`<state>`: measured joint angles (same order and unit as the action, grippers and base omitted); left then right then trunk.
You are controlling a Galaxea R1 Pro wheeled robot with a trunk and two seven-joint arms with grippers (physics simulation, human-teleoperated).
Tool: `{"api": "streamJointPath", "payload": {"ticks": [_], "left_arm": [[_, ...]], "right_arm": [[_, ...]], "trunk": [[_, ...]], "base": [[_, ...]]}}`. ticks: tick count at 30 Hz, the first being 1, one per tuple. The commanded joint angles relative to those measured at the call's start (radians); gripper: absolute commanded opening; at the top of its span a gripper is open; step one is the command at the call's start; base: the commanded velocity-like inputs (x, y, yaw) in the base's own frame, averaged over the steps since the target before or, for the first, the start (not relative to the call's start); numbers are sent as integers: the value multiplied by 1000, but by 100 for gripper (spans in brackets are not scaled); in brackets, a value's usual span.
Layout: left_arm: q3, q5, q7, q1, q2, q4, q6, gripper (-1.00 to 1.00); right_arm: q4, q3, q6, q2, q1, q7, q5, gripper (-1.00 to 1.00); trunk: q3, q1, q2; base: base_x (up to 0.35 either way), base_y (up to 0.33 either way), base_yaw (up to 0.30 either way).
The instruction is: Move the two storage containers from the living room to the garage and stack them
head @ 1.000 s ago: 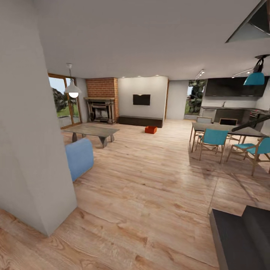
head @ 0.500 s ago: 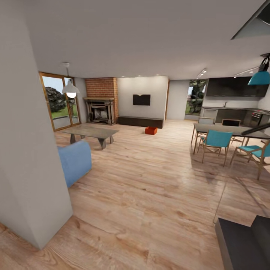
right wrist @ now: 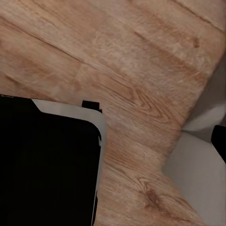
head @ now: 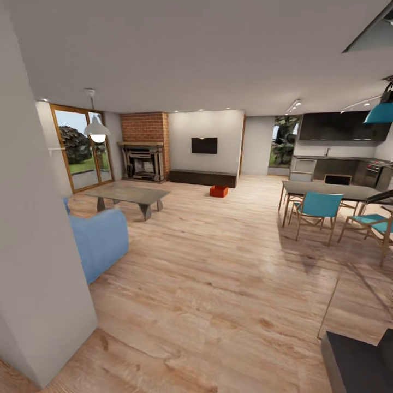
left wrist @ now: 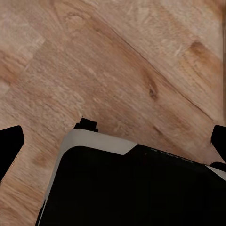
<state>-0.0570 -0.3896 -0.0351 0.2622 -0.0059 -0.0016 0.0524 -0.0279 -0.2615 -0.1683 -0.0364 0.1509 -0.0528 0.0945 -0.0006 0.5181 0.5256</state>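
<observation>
Sweeping from the left: white wall corner (head: 38, 262), blue sofa (head: 98, 240), low coffee table (head: 128, 195), brick fireplace (head: 143, 147), then an orange-red storage container (head: 219, 191) on the wood floor (head: 218, 284) before the dark cabinet (head: 203, 177); dining table (head: 327, 191) right. Both claws are open wide.
</observation>
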Motion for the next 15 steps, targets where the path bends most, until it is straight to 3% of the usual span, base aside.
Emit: {"api": "streamJointPath", "payload": {"ticks": [1, 15], "left_arm": [[-6, -6, -3, 0, 0, 0, 3, 100], [-7, -6, -3, 0, 0, 1, 3, 100]], "right_arm": [[-3, -9, -5, 1, 1, -1, 10, 100], [-3, -8, -6, -1, 1, -1, 10, 100]], "trunk": [[0, 1, 0], [0, 1, 0]], "base": [[324, 81, -237], [324, 96, -260]]}}
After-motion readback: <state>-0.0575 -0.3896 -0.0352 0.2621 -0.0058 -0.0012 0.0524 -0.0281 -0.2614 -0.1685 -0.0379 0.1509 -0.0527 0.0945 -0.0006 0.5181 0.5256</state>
